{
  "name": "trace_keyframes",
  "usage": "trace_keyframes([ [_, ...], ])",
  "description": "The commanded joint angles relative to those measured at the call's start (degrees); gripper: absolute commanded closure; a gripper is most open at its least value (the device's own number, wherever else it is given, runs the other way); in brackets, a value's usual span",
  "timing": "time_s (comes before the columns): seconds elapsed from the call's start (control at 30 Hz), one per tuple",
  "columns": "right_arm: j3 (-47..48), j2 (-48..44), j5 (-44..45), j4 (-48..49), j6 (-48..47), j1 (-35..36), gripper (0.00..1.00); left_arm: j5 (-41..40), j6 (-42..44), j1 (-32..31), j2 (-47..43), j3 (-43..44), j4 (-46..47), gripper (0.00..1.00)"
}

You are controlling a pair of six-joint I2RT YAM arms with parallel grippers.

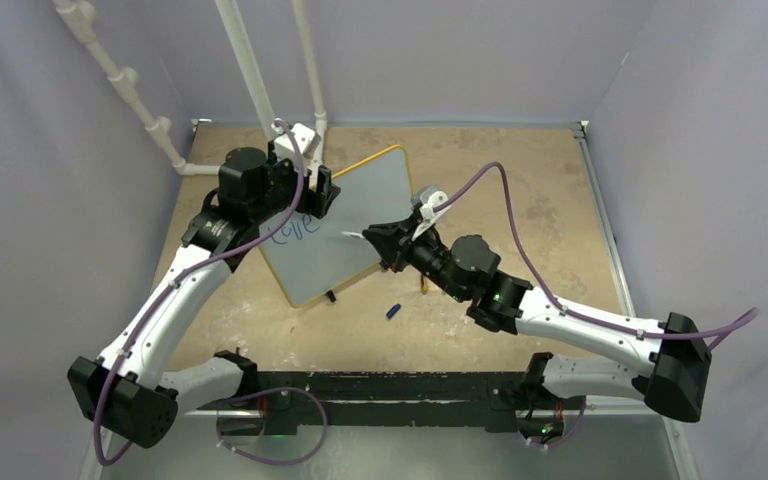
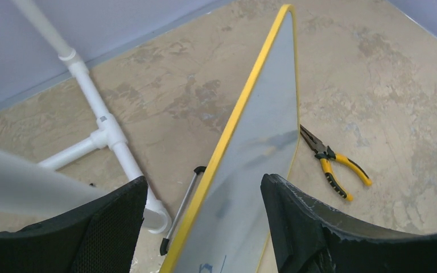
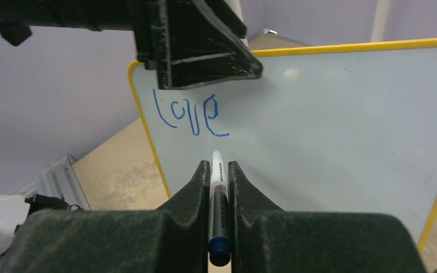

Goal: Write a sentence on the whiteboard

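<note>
The whiteboard (image 1: 345,245) stands tilted on the table, pale grey with a yellow frame. On it the sentence (image 3: 190,114) shows as one blue word, "love". My right gripper (image 3: 216,170) is shut on a blue-ended marker (image 3: 217,193), whose tip points at the board just below that word; I cannot tell whether it touches. My left gripper (image 2: 205,224) is open, its fingers either side of the board's yellow upper-left edge (image 2: 236,114) without pinching it. In the top view it (image 1: 322,197) sits at that corner, and the right gripper (image 1: 378,240) faces the board's middle.
Yellow-handled pliers (image 2: 333,162) lie on the table to the right of the board. A white pipe frame (image 2: 99,122) stands at the back left corner. A small blue cap (image 1: 393,311) lies in front of the board. Walls close in the table on three sides.
</note>
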Motion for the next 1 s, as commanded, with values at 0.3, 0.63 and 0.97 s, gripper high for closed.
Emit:
trace_keyframes([
  [0.3, -0.83, 6.31, 0.03, 15.82, 1.16, -2.86, 1.00, 2.72, 6.73, -0.75, 5.05, 5.02, -0.09, 0.34],
  [0.63, -0.17, 12.45, 3.69, 22.68, 1.40, -2.94, 1.00, 2.78, 5.58, 1.35, 4.26, 1.62, 1.49, 0.54],
  [0.97, 0.47, 15.26, 6.75, 24.42, 1.32, -2.94, 1.00, 3.57, 5.83, 1.43, 4.49, 0.39, 1.89, 0.70],
])
